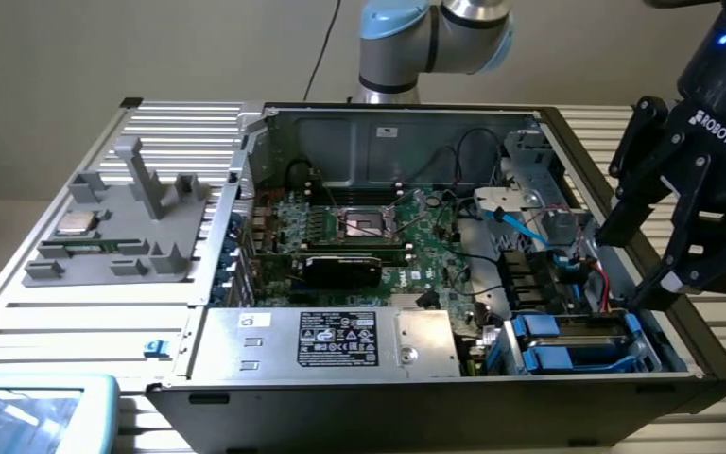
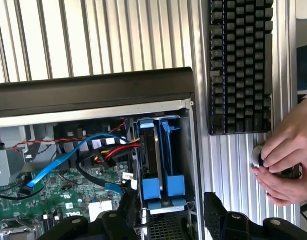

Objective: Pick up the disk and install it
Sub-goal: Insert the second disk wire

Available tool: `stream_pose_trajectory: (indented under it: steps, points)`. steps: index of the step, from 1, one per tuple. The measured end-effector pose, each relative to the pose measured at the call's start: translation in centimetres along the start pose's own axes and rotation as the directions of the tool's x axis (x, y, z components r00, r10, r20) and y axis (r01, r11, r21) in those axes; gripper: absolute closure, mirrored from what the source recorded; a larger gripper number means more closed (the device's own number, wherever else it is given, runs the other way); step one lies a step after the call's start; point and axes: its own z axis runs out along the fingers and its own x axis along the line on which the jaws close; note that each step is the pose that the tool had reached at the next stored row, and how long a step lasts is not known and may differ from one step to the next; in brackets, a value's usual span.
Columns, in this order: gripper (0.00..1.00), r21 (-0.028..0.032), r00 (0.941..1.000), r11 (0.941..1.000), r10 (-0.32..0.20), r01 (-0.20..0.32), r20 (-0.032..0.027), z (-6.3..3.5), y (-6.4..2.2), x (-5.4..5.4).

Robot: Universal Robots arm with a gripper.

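Exterior view. An open computer case lies on a ribbed metal table, its green motherboard exposed. A silver power supply box with a black label sits along the near wall of the case. In the near corner at the exterior view's right, blue carriers stand in the drive bay; the disk sits there on edge, inside the case. The black pincer hangs above that side of the case, over the cables just behind the bay, its fingers spread apart and holding nothing. A grey fixture with a small square silver chip rests on the table at the exterior view's left.

Wrist view. The pincer frames the drive bay, its two fingertips well apart on either side of the blue carriers. The disk stands on edge between blue frame walls, seated in the bay. Blue, red and black cables run beside it over the motherboard. Outside the case, a black keyboard lies on the table, and a person's hands grip a small object just beside it.
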Motion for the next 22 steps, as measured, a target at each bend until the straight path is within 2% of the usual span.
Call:
stream_pose_trajectory:
  steps: [2,3,5,6,9,10,11,14,18,22]
  points:
    - [0.36,-0.0086,0.9998,1.0000,0.003,-0.002,0.0203,0.04,-0.33,0.0]
    - [0.43,-0.0132,0.9995,0.9999,0.004,-0.004,0.0310,0.06,-0.51,0.0]
    - [0.43,-0.0211,0.9987,0.9998,0.007,-0.006,0.0511,0.09,-0.84,0.0]
    - [0.50,-0.0246,0.9981,0.9997,0.008,-0.006,0.0610,0.11,-1.01,0.1]
    - [0.50,-0.0348,0.9954,0.9994,0.012,-0.009,0.0947,0.15,-1.47,0.1]
    - [0.50,-0.0380,0.9947,0.9992,0.014,-0.010,0.1022,0.16,-1.64,0.1]
    - [0.50,-0.0387,0.9945,0.9992,0.014,-0.010,0.1040,0.17,-1.71,0.1]
    - [0.50,-0.0387,0.9945,0.9992,0.016,-0.012,0.1039,0.18,-1.76,0.1]
    - [0.50,-0.0483,0.9947,0.9987,0.018,-0.014,0.1015,0.26,-1.76,0.5]
    - [0.50,-0.0487,0.9945,0.9987,0.018,-0.013,0.1034,0.27,-1.74,0.6]
